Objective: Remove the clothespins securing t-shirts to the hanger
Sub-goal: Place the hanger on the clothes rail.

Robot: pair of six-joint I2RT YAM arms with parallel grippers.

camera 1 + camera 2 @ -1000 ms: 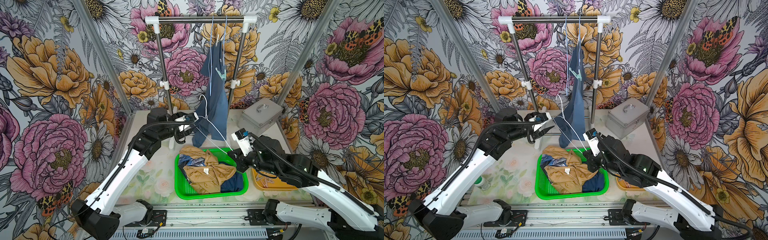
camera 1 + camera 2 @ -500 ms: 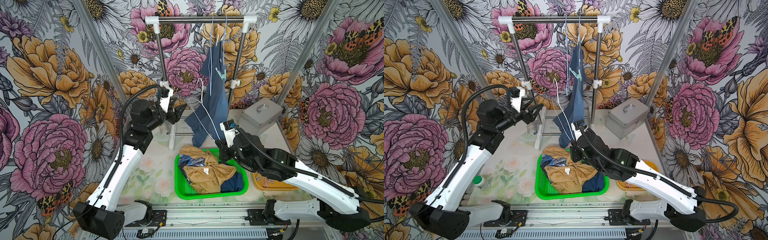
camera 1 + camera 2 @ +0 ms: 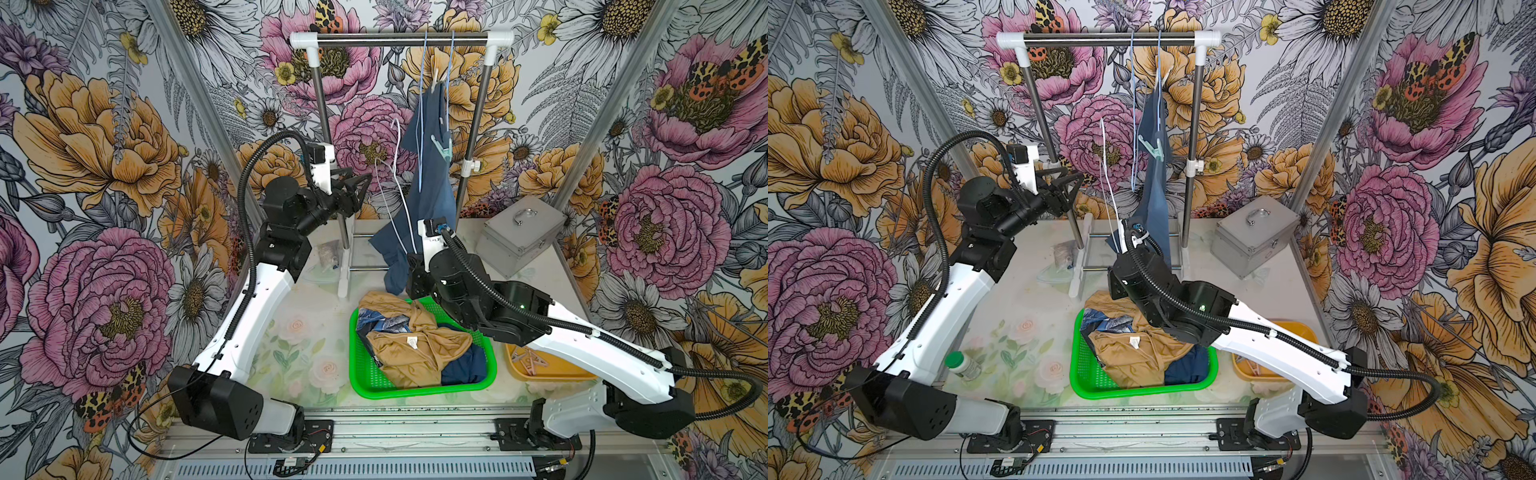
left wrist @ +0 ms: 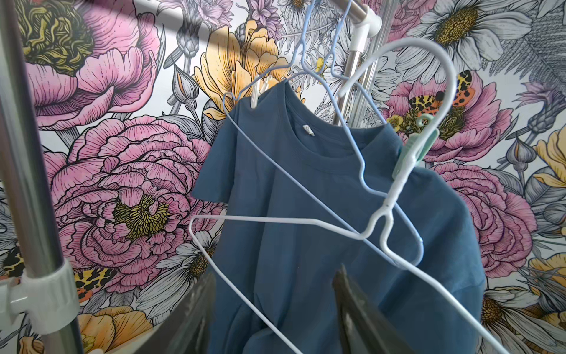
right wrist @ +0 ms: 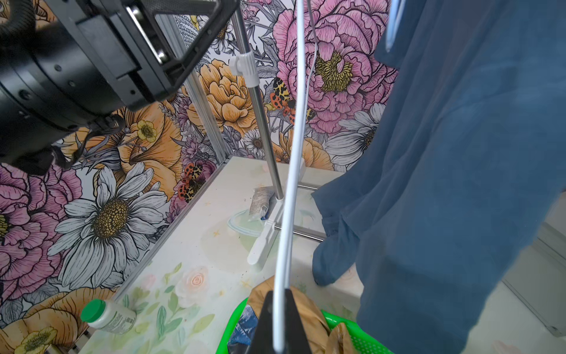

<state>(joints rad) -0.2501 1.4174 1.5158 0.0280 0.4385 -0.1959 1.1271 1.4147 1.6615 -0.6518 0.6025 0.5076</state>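
Clothespins (image 3: 530, 357) lay in your near-right tray (image 3: 552, 377); mid-table, your right gripper (image 5: 278, 306) pinched the white hanger (image 5: 294, 184); farther left, your left gripper (image 4: 274, 285) stood part-open, empty, facing the blue t-shirt (image 4: 306, 214) hanging from the far rail (image 3: 399, 38). Next, likely: hang the white hanger on the rail.

The blue shirt (image 4: 306, 214) is seen as soft, matt cloth, faintly creased. The tan shirt (image 3: 415, 345) is of like matt cloth, more crumpled. The white hanger (image 4: 275, 219) is made of thin wire under a smooth white coat. The clothespin (image 4: 413, 150) is of smooth mint plastic with a slight sheen. The rail (image 3: 399, 37) is of polished metal, joined by white plastic fittings (image 3: 305, 41). The basket (image 3: 370, 374) is moulded in glossy green plastic mesh. The case (image 3: 519, 237) is clad in matt silver metal. The tabletop (image 3: 299, 332) is smooth, printed and faintly glossy. The arm shells (image 3: 257, 307) are finished in glossy white plastic.
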